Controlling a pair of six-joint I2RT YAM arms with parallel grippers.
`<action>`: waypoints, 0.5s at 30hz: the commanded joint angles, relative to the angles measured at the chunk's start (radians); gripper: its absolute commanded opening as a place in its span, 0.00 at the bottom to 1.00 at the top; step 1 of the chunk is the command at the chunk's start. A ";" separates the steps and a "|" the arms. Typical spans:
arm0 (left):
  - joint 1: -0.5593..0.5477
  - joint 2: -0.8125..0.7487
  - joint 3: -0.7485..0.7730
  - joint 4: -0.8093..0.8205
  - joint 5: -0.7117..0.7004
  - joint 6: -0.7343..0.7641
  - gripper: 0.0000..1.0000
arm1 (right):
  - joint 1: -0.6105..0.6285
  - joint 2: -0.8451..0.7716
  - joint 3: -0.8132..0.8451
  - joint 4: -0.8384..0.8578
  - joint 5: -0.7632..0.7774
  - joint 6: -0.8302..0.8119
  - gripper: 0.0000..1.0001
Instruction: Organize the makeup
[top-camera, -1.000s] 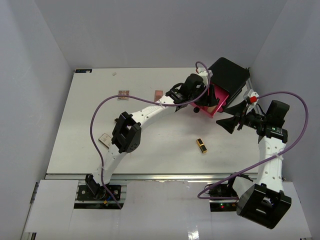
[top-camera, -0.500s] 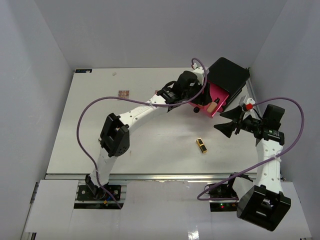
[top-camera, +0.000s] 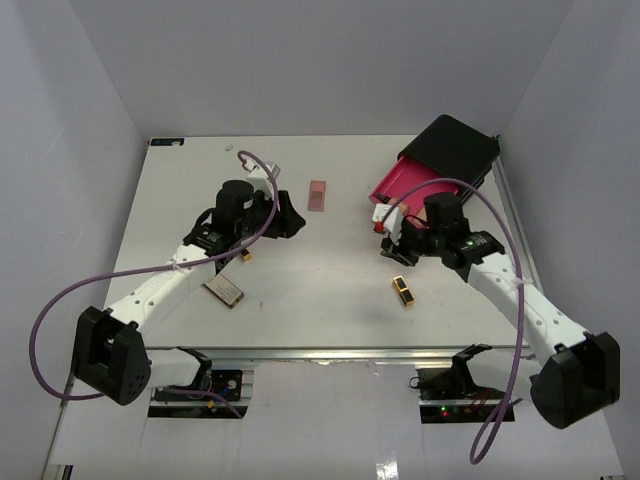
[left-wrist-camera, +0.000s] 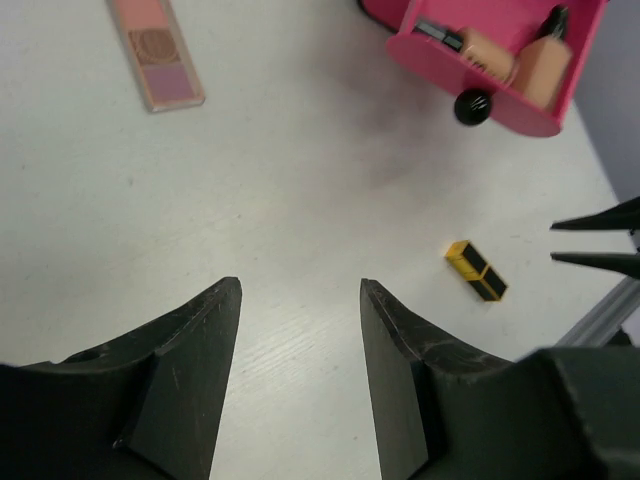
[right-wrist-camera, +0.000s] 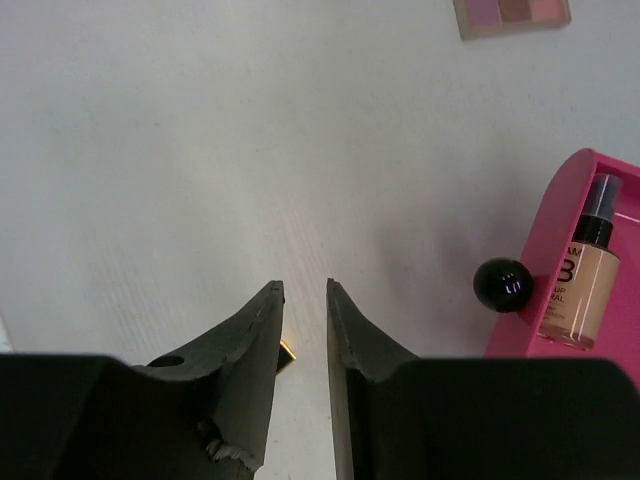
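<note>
Seemingly, lipstick (top-camera: 403, 291) lies just beside right pincer (right-wrist-camera: 303, 287), untouched

a white counter (top-camera: 320, 300) fills the middle of the top view, matte, with a faint grain seen up close. plain pale grey surfaces box it in: the left wall (top-camera: 60, 150) at the left of the frame, the back wall (top-camera: 320, 60) across the top, the right wall (top-camera: 595, 110) at the right. a metal rail (top-camera: 330, 353) edges the counter's near side. below it a glossy white panel (top-camera: 330, 440) reflects soft, even light.
</note>
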 joint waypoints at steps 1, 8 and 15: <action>-0.001 -0.087 -0.045 0.007 -0.052 0.056 0.62 | 0.193 0.167 0.073 0.102 0.534 0.022 0.30; 0.031 -0.132 -0.052 -0.001 -0.102 0.062 0.62 | 0.263 0.424 0.118 0.191 0.887 0.108 0.25; 0.045 -0.153 -0.055 0.003 -0.097 0.057 0.63 | 0.265 0.528 0.090 0.328 1.091 0.094 0.29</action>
